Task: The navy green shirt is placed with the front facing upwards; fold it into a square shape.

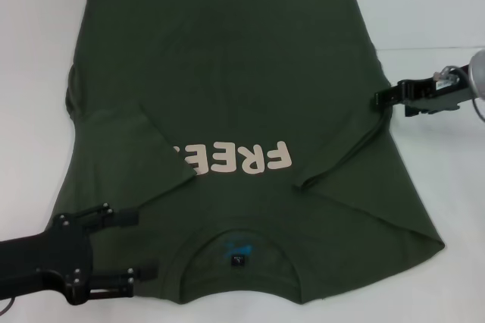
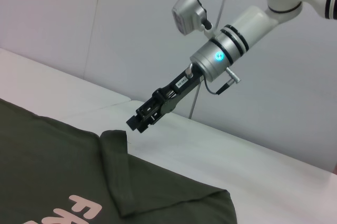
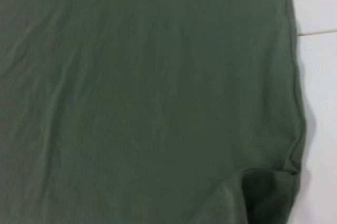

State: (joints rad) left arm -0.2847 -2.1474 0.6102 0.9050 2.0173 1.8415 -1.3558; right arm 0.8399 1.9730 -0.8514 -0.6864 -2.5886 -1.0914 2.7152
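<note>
Nearest, the left gripper (image 1: 148,246) hangs over the navy green shirt (image 1: 250,73) beside its collar (image 1: 236,247), fingers spread wide and holding nothing. The shirt lies flat on the white worktop (image 1: 455,186), both sleeves folded inward. At its right edge the right gripper (image 1: 377,98) sits with fingers pressed together, bare worktop beyond.

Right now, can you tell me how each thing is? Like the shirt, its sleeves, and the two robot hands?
navy green shirt: lying flat, front up, collar nearest the robot.
left sleeve: folded inward over the chest.
right sleeve: folded inward over the chest.
left gripper: open, over the shoulder by the collar.
right gripper: at the shirt's side edge, holding nothing that I can see.
table: white, under the shirt.
</note>
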